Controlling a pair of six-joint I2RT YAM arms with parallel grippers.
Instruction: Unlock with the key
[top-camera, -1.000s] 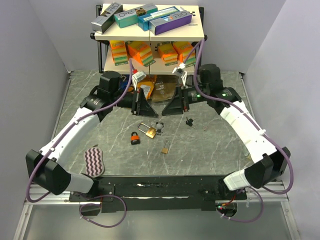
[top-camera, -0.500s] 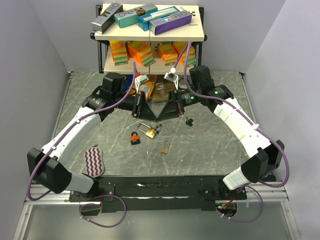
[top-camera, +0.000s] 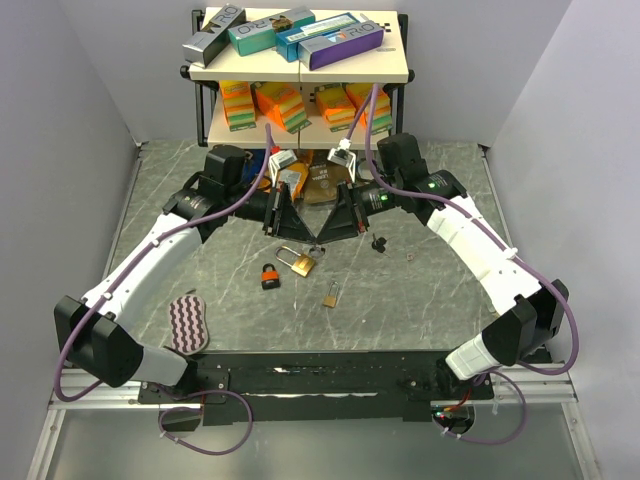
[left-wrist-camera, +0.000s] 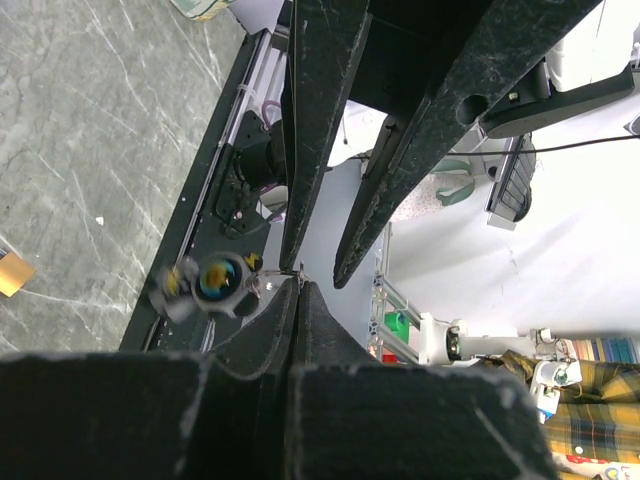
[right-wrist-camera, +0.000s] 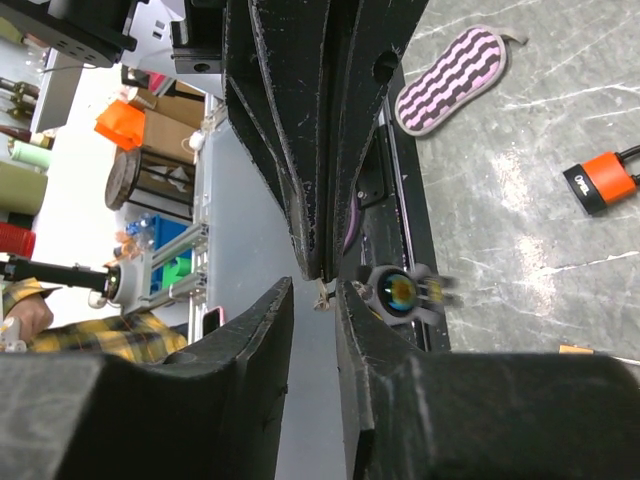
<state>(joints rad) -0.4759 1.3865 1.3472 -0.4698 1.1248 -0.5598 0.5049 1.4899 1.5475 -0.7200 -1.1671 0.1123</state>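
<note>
The left arm (top-camera: 150, 258) and the right arm (top-camera: 490, 252) are both made of long white plastic shells joined by bulky black joint housings (top-camera: 95, 345). A thin purple cable (top-camera: 245, 185) runs along each arm, and a small green light (top-camera: 433, 183) glows on the right one. The fingers (left-wrist-camera: 150, 420) are matte black wedges with a grainy, speckled surface, and one has a small round hole (left-wrist-camera: 467, 103).
</note>
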